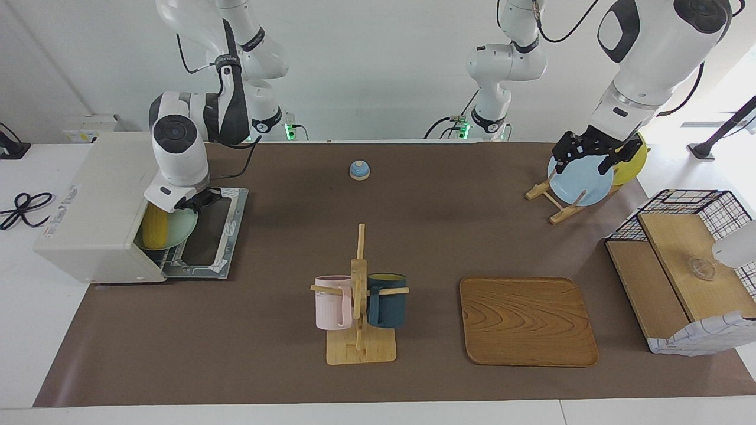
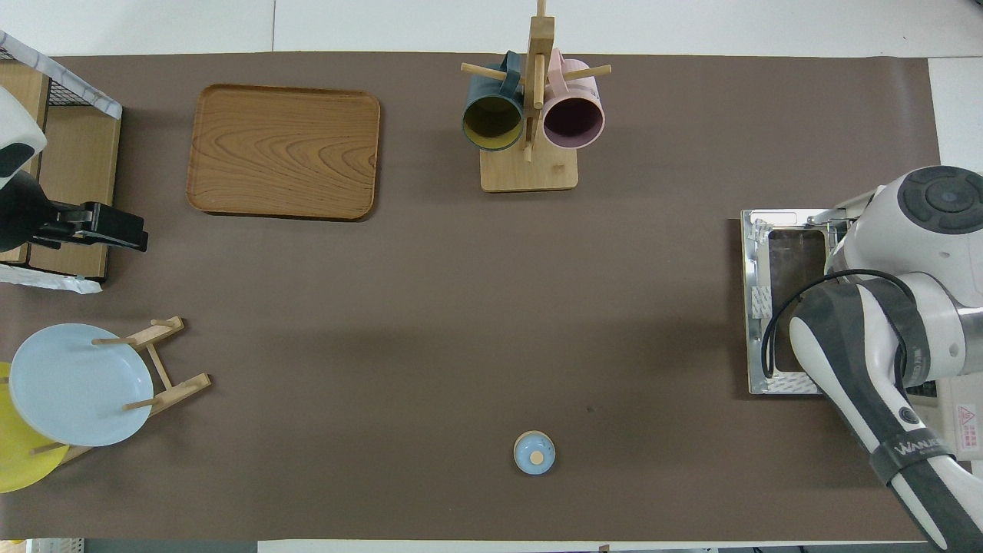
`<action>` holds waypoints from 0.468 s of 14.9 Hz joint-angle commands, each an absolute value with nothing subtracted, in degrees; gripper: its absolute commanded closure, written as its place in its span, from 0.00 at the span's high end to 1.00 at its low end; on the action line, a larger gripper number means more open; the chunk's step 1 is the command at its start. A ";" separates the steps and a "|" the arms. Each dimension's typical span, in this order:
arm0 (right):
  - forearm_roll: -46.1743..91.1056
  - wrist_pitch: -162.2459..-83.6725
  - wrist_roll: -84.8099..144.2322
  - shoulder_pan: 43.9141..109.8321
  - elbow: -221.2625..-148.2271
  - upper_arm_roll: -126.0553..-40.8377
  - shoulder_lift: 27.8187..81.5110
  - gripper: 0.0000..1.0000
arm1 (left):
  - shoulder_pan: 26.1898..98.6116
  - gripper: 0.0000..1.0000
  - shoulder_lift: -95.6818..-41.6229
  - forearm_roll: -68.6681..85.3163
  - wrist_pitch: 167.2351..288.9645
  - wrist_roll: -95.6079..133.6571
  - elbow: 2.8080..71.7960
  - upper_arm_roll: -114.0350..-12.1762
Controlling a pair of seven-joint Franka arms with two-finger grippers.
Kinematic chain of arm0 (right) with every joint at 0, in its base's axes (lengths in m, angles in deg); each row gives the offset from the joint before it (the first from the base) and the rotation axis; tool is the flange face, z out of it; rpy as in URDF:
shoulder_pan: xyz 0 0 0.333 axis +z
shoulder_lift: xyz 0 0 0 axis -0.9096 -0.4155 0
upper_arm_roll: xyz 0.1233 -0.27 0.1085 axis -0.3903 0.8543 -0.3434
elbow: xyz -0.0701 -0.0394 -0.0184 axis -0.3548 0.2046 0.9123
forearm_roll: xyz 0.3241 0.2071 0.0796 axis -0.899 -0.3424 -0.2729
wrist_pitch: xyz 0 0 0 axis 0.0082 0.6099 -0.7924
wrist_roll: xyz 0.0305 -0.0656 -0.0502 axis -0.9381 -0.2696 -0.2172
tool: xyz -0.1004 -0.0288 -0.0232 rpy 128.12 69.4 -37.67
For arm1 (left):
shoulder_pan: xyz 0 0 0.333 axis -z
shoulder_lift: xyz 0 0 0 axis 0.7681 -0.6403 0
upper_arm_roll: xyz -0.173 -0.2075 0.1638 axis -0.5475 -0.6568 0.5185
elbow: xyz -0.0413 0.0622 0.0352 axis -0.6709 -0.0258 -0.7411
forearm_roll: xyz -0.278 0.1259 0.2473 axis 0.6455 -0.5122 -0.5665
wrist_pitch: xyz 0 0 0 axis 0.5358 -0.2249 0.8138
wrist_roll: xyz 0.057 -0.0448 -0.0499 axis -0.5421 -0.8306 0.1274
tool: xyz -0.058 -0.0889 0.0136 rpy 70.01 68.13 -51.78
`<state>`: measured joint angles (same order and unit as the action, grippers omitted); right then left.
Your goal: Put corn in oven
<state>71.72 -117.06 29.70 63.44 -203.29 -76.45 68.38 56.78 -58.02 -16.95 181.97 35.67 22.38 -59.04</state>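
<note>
Right gripper (image 1: pixel 198 203) at oven (image 1: pixel 97 206) mouth, 9 o'clock; grip unclear, seemingly sliding plate (image 1: pixel 177 230) bearing corn (image 1: pixel 155 227) inside. Left gripper (image 1: pixel 582 154) waiting at 2 o'clock, grip unclear.

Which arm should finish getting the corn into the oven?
The right one. Its pincer is already at the open oven, at the plate carrying the corn. The left pincer is by the wooden shelf.
</note>
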 commanded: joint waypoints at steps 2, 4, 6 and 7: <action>68.26 -121.71 27.60 60.27 -208.69 -77.12 70.44 0.00 | 56.60 1.00 -57.80 -17.87 180.95 35.87 22.15 -59.20; 68.17 -124.18 26.73 59.82 -210.27 -77.12 70.97 0.00 | 56.60 1.00 -57.80 -17.87 180.95 35.87 22.15 -59.20; 68.17 -124.19 26.72 59.91 -210.37 -77.12 70.97 0.13 | 56.60 1.00 -57.80 -17.87 180.95 35.79 22.15 -59.20; 68.17 -124.19 26.81 60.09 -210.28 -77.12 70.97 0.16 | 56.60 1.00 -57.80 -17.87 180.95 35.87 22.23 -59.20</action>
